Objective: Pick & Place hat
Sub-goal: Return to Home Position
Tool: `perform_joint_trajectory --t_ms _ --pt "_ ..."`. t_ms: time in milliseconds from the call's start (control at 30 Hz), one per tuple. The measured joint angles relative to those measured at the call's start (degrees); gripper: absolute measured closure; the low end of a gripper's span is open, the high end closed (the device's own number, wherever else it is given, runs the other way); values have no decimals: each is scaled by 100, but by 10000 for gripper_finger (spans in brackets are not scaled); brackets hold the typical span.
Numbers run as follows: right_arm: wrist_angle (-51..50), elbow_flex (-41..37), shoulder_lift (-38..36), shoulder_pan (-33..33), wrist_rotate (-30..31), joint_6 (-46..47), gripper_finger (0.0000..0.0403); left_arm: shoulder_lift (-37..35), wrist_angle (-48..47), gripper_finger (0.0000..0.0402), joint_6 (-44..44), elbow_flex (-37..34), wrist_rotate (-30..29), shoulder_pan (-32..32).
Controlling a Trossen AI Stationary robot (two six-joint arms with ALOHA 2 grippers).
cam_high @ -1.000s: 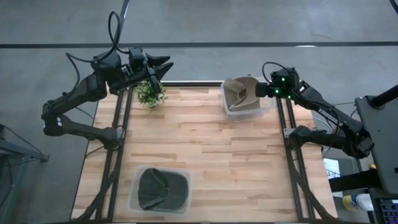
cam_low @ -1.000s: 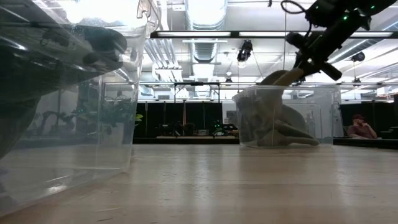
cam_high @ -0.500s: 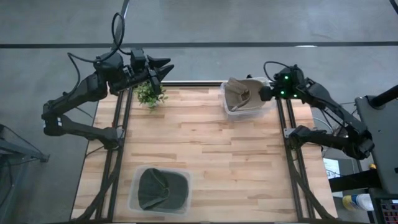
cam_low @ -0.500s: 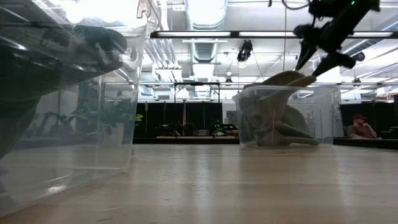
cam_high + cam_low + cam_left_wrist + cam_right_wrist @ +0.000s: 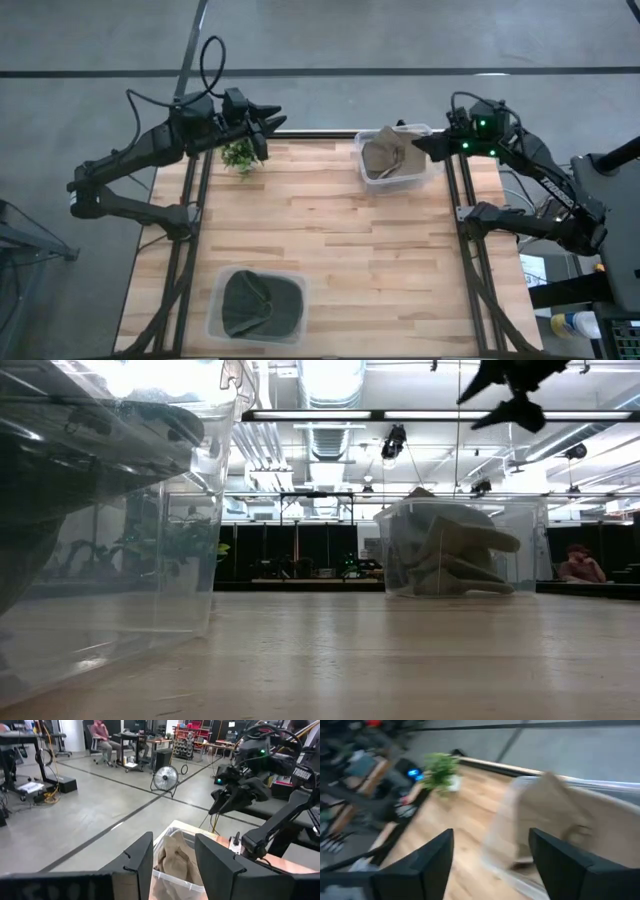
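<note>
A tan hat (image 5: 385, 158) lies crumpled inside a clear bin (image 5: 432, 170) at the table's far right; in the low view the tan hat (image 5: 455, 550) fills the bin up to the rim. My right gripper (image 5: 421, 147) hangs open just right of and above that bin, high over it in the low view (image 5: 472, 412), with nothing between its fingers (image 5: 425, 865). A dark green hat (image 5: 250, 303) lies in a second clear bin (image 5: 290, 283) at the near left. My left gripper (image 5: 272, 122) stands open in the air at the far left, empty (image 5: 172, 857).
A small potted plant (image 5: 240, 155) stands at the far left corner, under my left gripper. The near bin (image 5: 100, 510) fills the left of the low view. Bare wooden tabletop (image 5: 380, 260) lies between the two bins. People sit in the room beyond the table.
My right gripper has opened and let go of the tan hat, then gone up and back toward the table's right edge. The hat's raised part has dropped into the bin. My left gripper has shifted a little toward the right.
</note>
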Motion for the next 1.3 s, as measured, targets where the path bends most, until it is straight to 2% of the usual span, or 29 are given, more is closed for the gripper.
perform_joint_trajectory --t_ms 100,167,300,367,433,567,733,800,900,967,1033,1100,1300 --pt "873 -244 38 547 -95 97 188 0 -22 272 -173 -83 6 0" --pt "1610 -421 59 928 -115 150 231 0 -33 287 -217 -129 61 0" --pt "2954 -699 148 1533 -261 81 347 0 -121 342 -351 -172 296 0" --pt "3423 -797 224 1766 -339 -62 380 11 -119 378 -385 -173 441 0" --pt "3694 -852 298 1977 -319 -245 390 14 -158 394 -386 -181 579 0" --pt "3851 -889 348 2233 -260 -1075 394 -8 -212 400 -127 -360 891 0" --pt "3701 -896 321 2290 -251 -881 394 -249 -391 401 58 -807 964 0" --pt "3481 -896 318 2278 -223 -1224 394 -430 -388 401 -39 -1084 993 0" --pt "2824 -896 302 2252 -105 -2072 394 -683 -413 401 -208 -1544 540 -2" --pt "2268 -908 286 2268 -105 -2100 394 -846 -611 401 -34 -1816 61 0" --pt "2204 -996 281 2306 -105 -2172 394 -1043 -695 401 -220 -2137 -85 -3" --pt "2408 -1198 179 2349 -107 -2331 394 -1242 -321 401 -286 -2481 -34 -15" --pt "4068 -2101 -525 2405 -106 -2453 394 -2135 577 401 -428 -3468 129 -13"
